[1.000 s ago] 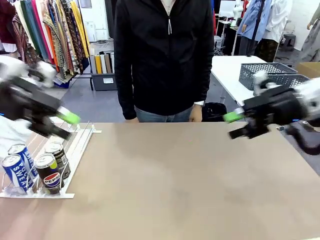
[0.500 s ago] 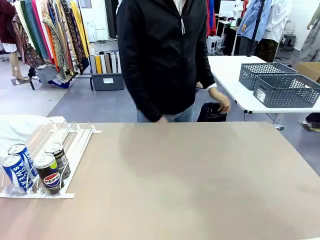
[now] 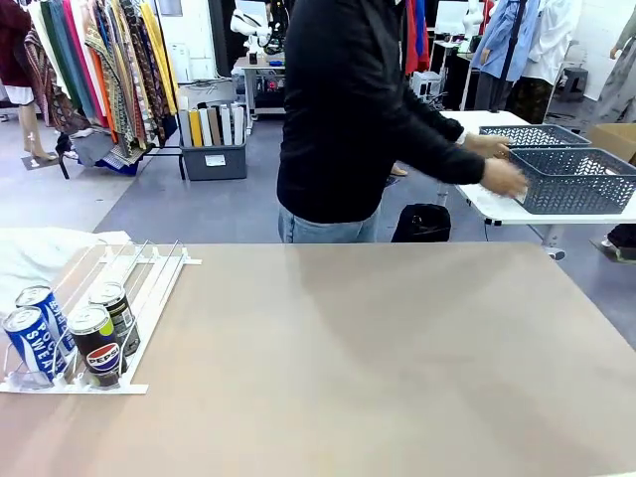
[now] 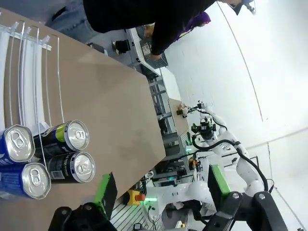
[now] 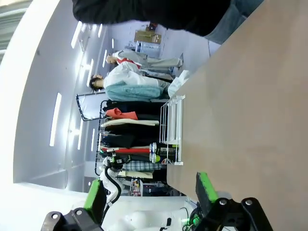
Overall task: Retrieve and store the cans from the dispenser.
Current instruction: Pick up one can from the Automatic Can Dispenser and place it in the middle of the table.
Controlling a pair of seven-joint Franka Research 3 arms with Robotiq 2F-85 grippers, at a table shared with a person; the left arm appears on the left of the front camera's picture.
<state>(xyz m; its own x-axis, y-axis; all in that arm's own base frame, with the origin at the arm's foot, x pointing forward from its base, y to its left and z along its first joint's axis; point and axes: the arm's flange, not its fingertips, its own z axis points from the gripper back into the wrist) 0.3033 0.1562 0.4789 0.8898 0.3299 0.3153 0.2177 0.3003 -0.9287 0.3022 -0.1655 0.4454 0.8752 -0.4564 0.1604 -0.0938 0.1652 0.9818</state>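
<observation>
Black left pincer (image 4: 161,183), right pincer (image 5: 150,191), green pads (image 4: 105,186); person (image 3: 348,109), black long-sleeved top, blue jeans

Person's hand (image 3: 505,177) now at grey basket (image 3: 581,185)

The dispenser (image 3: 157,276) is a flat white rack of thin rails forming two long lanes. It lies on the table's left side and runs from the near edge toward the far side. Four cans (image 3: 42,310) stand upright at its near end against the small stoppers, two per lane, silver tops up. The left lane holds two blue cans (image 3: 28,343) with white lettering. The right lane holds two black cans (image 3: 96,348); the front one shows a Pepsi logo, and the one behind it has a yellow-green patch.
</observation>
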